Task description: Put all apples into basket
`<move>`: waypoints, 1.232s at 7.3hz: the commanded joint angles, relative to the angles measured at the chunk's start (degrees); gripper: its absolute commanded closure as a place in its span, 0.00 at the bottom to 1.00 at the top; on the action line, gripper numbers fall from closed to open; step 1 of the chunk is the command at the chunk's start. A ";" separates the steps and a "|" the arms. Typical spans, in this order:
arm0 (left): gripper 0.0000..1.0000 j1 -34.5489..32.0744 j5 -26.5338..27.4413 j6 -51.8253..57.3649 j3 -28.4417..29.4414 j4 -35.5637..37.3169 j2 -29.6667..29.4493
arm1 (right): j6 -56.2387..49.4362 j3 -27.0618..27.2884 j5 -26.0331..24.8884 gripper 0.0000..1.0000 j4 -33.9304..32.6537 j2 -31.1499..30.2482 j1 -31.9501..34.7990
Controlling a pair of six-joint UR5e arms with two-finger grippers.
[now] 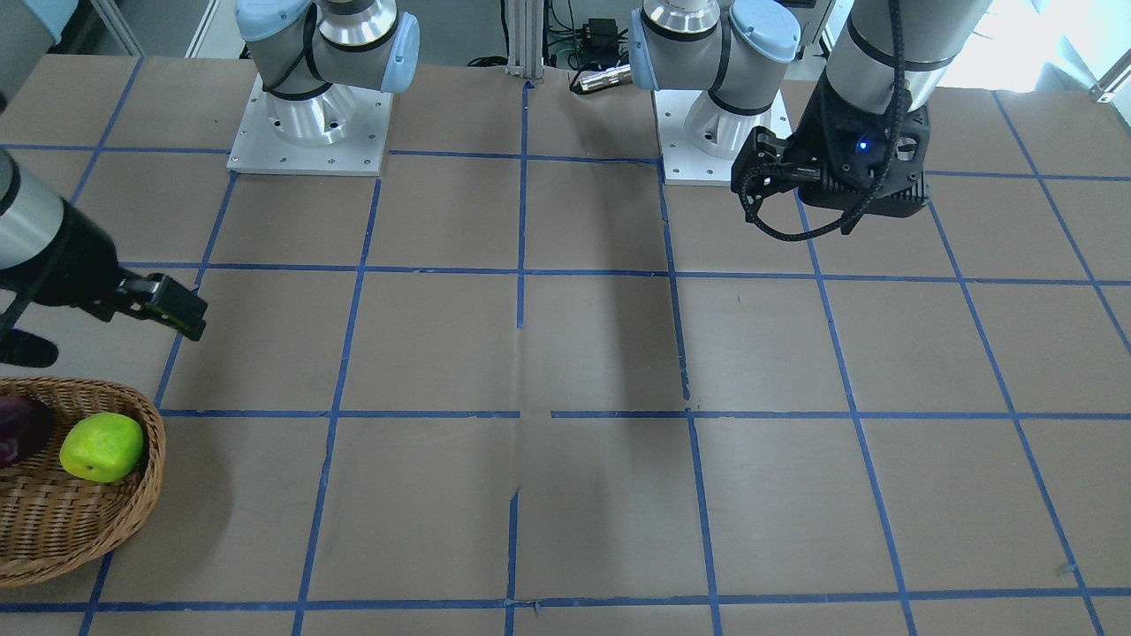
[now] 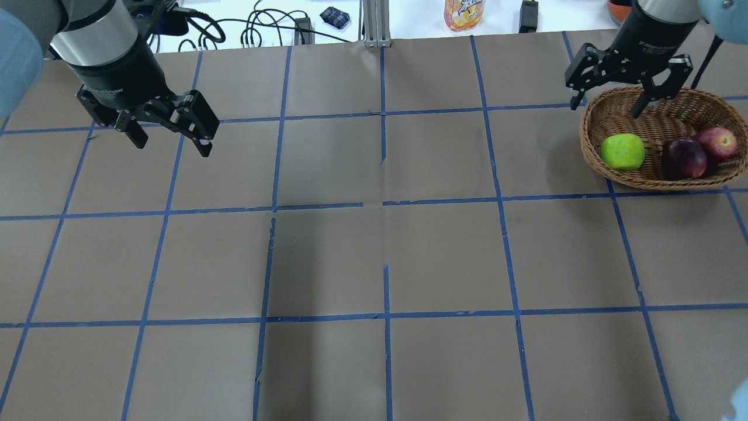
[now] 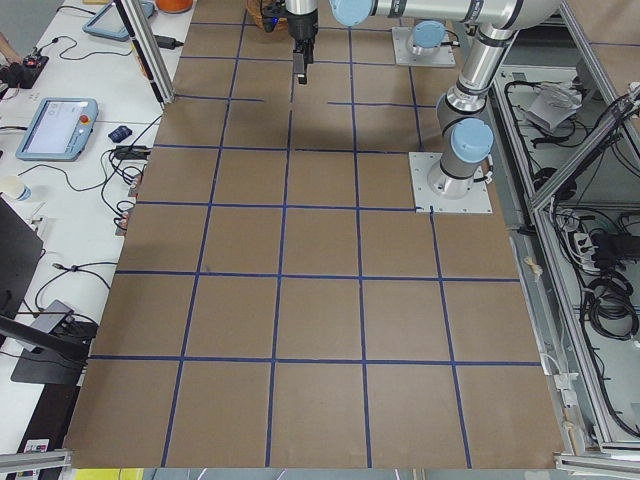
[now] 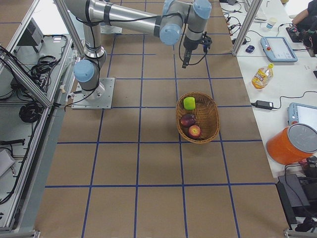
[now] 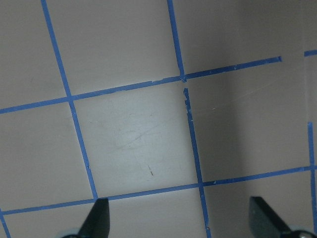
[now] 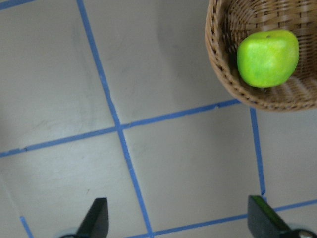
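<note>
The brown wicker basket (image 2: 590,146) stands at the table's right side and holds all three apples. The lime green apple (image 2: 623,151) lies at its left end, the dark maroon apple (image 2: 684,158) in the middle and the red apple (image 2: 716,143) at the right. My right gripper (image 2: 608,108) is open and empty, raised over the basket's far left rim. In the right wrist view the green apple (image 6: 267,58) and the basket (image 6: 218,64) show at the upper right. My left gripper (image 2: 172,140) is open and empty above the left part of the table.
The table is brown paper with a grid of blue tape lines (image 2: 383,204). Both arm bases (image 1: 309,132) stand at the robot's edge. A bottle (image 2: 464,14), cables and small items lie on the white bench beyond the far edge.
</note>
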 commanded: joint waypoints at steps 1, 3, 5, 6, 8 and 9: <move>0.00 0.00 0.09 -0.29 -0.77 3.37 -0.04 | 10.55 0.70 0.42 0.00 4.09 -6.64 7.78; 0.00 0.00 -0.09 -0.81 -0.68 2.67 -0.03 | 10.44 2.28 0.34 0.00 6.02 -7.45 10.19; 0.00 0.09 -0.61 -1.08 0.28 1.63 -0.03 | 10.35 2.90 -0.63 0.00 6.02 -8.94 9.84; 0.00 0.18 -0.01 -0.73 0.81 1.09 -0.04 | 10.26 3.42 -0.20 0.00 6.02 -8.78 9.15; 0.00 0.09 -0.79 -0.99 0.29 1.09 -0.12 | 10.35 3.52 0.07 0.00 6.02 -9.39 8.70; 0.00 0.00 -0.79 -0.99 0.29 1.09 -0.04 | 10.61 3.60 0.07 0.00 6.11 -10.00 8.96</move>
